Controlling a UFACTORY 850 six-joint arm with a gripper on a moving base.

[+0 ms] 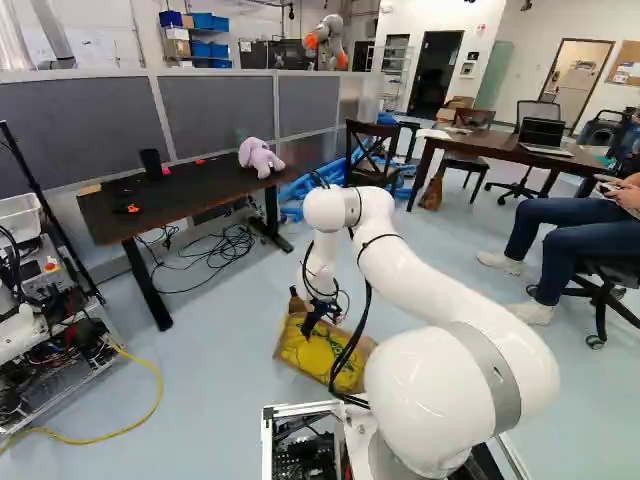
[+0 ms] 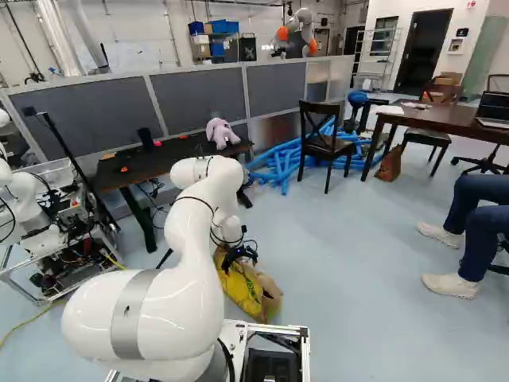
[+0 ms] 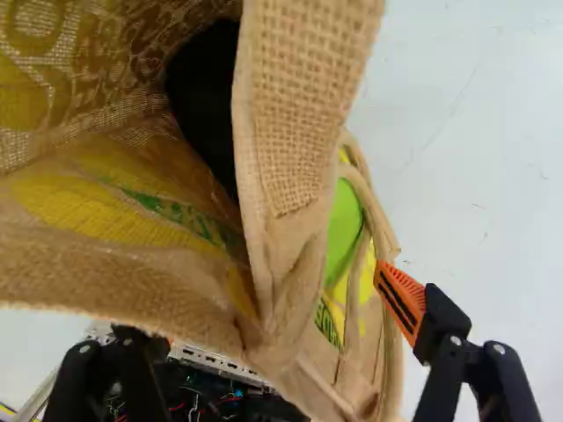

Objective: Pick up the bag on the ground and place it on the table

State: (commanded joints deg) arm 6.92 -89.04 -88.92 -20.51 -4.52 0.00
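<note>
In the left base view my gripper is low over the yellow and tan burlap bag, which rests on the floor. From the right base view, the bag lies just below the gripper's black fingers. Close up in the wrist view, the bag's open mouth and thick rim spread ahead of the gripper. The fingers stand wide open, one orange pad beside the bag's outer side. The other fingertip is hidden behind the rim. A dark table stands beyond the bag.
On the dark table are a purple plush toy and a black cup. Cables lie beneath it. Blue tubes and a chair are farther back. A seated person is at the right; another robot stands at the left.
</note>
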